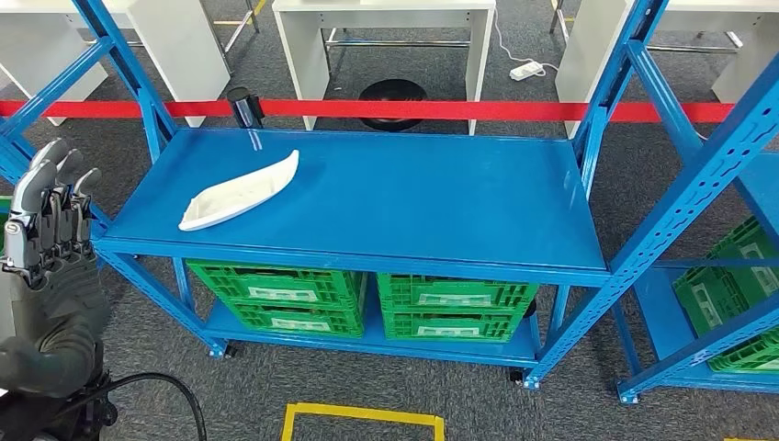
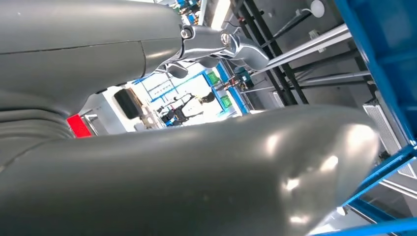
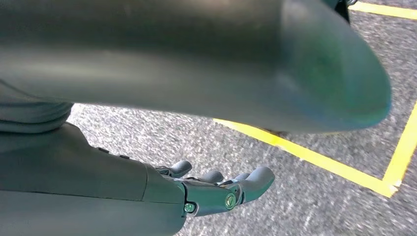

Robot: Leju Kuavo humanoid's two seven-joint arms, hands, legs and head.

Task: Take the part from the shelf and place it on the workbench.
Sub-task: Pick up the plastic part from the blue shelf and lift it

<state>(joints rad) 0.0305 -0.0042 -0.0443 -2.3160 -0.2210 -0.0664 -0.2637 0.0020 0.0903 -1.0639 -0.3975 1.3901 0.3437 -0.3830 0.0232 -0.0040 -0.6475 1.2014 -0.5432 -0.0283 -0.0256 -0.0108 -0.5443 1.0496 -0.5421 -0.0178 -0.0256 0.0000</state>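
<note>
A long white curved part lies on the left half of the blue shelf top. My left hand is raised at the far left, beside the shelf's left corner, with its fingers straight, apart and holding nothing. It stands well clear of the part. In the left wrist view the thick grey thumb of the left hand is close up, with darker fingers beyond it. My right hand hangs over grey carpet, its fingers loosely extended and holding nothing.
Green crates sit on the lower shelf, and more green crates fill a second blue rack at right. A red barrier tape runs behind the shelf. White tables stand beyond it. Yellow floor lines mark the carpet near me.
</note>
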